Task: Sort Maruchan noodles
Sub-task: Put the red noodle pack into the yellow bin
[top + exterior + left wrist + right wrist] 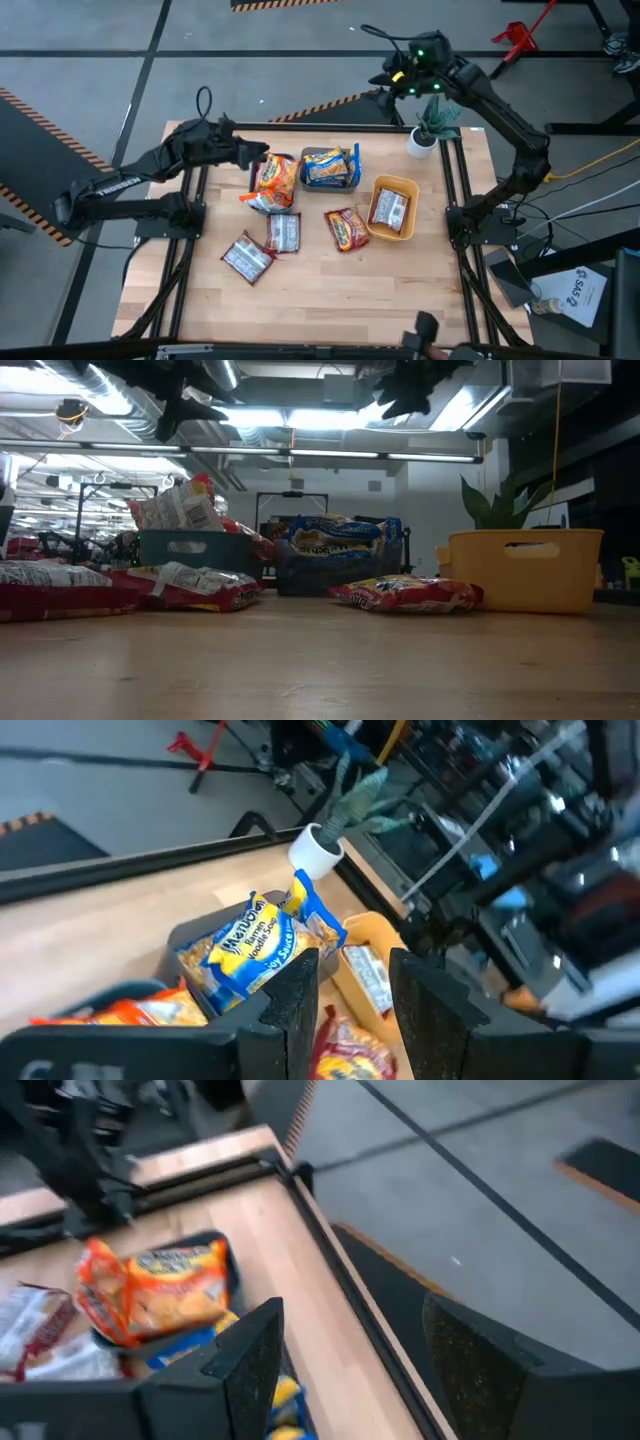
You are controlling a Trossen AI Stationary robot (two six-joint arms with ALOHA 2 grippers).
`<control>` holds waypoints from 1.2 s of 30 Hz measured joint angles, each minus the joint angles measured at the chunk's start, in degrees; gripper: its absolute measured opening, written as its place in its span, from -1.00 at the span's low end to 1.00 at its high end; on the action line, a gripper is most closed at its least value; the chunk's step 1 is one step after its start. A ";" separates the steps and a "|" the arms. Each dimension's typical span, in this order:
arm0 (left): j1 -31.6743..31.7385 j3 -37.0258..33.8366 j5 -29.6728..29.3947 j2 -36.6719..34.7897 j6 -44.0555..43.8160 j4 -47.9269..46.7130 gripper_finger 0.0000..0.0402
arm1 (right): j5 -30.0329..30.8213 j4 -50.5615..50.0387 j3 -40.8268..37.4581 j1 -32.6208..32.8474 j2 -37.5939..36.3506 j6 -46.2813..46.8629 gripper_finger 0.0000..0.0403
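Observation:
Orange-red noodle packets (275,180) are piled in a teal tray (190,548), one of them spilling over its near rim. Yellow-and-blue packets (330,167) fill a grey tray (352,183). A silvery-white packet (390,210) lies in an orange tray (400,186). Two silvery-white packets (283,232) (248,257) and one orange-red packet (346,228) lie flat on the bare table. My left gripper (258,155) hovers open above the teal tray's far left side and holds nothing (355,985). My right gripper (385,80) is open and raised beyond the table's far edge (350,1370).
A small plant in a white pot (428,130) stands at the table's far right corner, under my right arm. The three trays sit in a row across the table's middle. Bare wood (330,300) stretches along the near side. Black frame rails run along the table's edges.

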 joint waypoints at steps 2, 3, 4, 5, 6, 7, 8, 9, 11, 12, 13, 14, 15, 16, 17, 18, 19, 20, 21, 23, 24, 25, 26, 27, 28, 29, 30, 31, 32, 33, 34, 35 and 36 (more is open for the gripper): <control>2.13 0.00 3.64 0.00 4.15 0.02 -0.41 | -1.57 4.61 -2.15 0.00 -0.02 -0.69 0.12; 2.97 0.00 5.64 0.00 6.61 0.02 -0.41 | -2.11 5.99 -2.74 0.00 0.00 -1.52 0.12; 3.59 0.00 7.58 0.00 8.70 0.08 -0.41 | -2.77 6.40 -2.92 0.00 0.00 -2.50 0.12; 4.05 -0.02 9.31 0.00 10.27 0.32 -0.41 | -3.52 6.90 -2.95 0.00 0.00 -3.30 0.12; 4.31 -0.02 10.68 0.00 11.37 0.81 -0.41 | -4.14 7.77 -2.93 0.03 -0.01 -4.05 0.12; 4.44 -0.02 11.42 0.00 11.93 1.31 -0.41 | -5.04 8.31 -2.91 0.07 -0.09 -4.18 0.12; 4.50 -0.02 11.63 0.00 12.15 1.66 -0.41 | -6.34 8.36 -2.91 0.07 -0.37 -4.02 0.12; 4.48 -0.02 11.63 0.00 12.56 1.73 -0.41 | -7.83 8.19 -2.91 0.07 -0.63 -3.37 0.12; 4.50 -0.02 11.67 0.00 13.39 1.48 -0.41 | -9.87 8.01 -2.91 0.11 -1.46 -2.17 0.12; 4.50 -0.02 11.98 0.00 13.37 1.34 -0.41 | -10.84 7.30 -2.91 0.11 -1.94 -1.40 0.12; 4.48 -0.03 12.74 0.00 13.30 1.30 -0.41 | -11.70 6.47 -2.88 0.11 -2.28 -0.91 0.12; 4.26 -0.04 14.09 0.00 12.92 1.26 -0.41 | -12.59 5.52 -2.88 0.11 -2.69 -0.61 0.12; 3.80 -0.04 16.05 0.00 12.15 0.94 -0.41 | -13.46 3.90 -2.87 0.09 -3.05 -0.28 0.12; 2.84 -0.04 18.24 0.00 11.62 0.16 -0.41 | -14.17 2.36 -2.89 0.10 -3.49 0.05 0.12; 1.34 -0.04 20.63 0.00 11.37 -1.33 -0.41 | -15.11 1.10 -2.89 0.09 -4.03 0.31 0.12; -0.51 -0.04 22.85 0.08 11.15 -3.78 -0.41 | -15.99 -0.18 -2.89 0.12 -4.70 0.42 0.12; -2.76 -0.04 24.11 0.24 11.15 -6.84 -0.41 | -16.43 -1.29 -2.89 0.66 -5.34 0.46 0.12; -5.25 -0.04 24.70 0.46 11.41 -10.20 -0.41 | -16.34 -2.49 -2.83 1.47 -5.91 0.67 0.12; -7.80 -0.04 24.66 0.52 11.79 -13.89 -0.41 | -15.86 -4.08 -2.78 2.41 -6.29 0.71 0.12; -12.55 -0.04 22.53 0.49 12.60 -21.10 -0.41 | -14.80 -8.28 -2.80 4.43 -6.72 0.71 0.12; -14.70 -0.04 20.49 0.48 12.67 -24.86 -0.41 | -14.42 -10.13 -2.80 5.78 -6.79 0.67 0.12; -16.88 -0.04 18.01 0.49 11.90 -28.56 -0.41 | -13.94 -12.37 -2.80 7.31 -6.82 0.66 0.12; -18.99 -0.07 15.82 0.50 10.56 -31.58 -0.41 | -13.33 -14.70 -2.80 8.79 -6.84 0.64 0.12; -21.07 -0.07 13.54 0.48 8.68 -33.77 -0.41 | -12.55 -16.90 -2.81 10.26 -6.84 0.64 0.12; -23.14 -0.07 11.67 0.48 6.34 -35.46 -0.41 | -11.51 -18.76 -3.04 11.91 -6.84 0.63 0.12; -25.37 -0.07 10.14 0.48 3.73 -36.95 -0.41 | -10.50 -19.89 -3.59 13.82 -6.82 0.72 0.12; -27.50 -0.07 8.81 0.48 1.32 -38.12 -0.41 | -9.76 -20.16 -4.63 15.83 -6.82 1.28 0.12; -29.68 -0.07 7.58 0.48 -0.77 -38.79 -0.41 | -9.21 -19.84 -5.97 17.72 -6.80 2.01 0.12; -31.64 -0.07 6.34 0.48 -2.24 -39.12 -0.41 | -8.62 -19.34 -7.57 19.62 -6.78 3.09 0.12; -33.60 -0.07 4.70 0.47 -3.44 -39.43 -0.41 | -8.22 -18.52 -9.14 21.40 -6.78 3.87 0.12; -35.46 -0.07 3.00 0.46 -4.48 -39.68 -0.41 | -7.81 -17.22 -10.71 23.29 -6.81 4.91 0.12; -37.26 -0.07 1.25 0.46 -5.39 -39.64 -0.41 | -7.48 -15.26 -12.50 25.13 -6.86 6.08 0.12; -38.84 -0.07 -0.24 0.46 -6.42 -39.61 -0.41 | -7.09 -13.03 -14.38 26.86 -6.91 7.63 0.12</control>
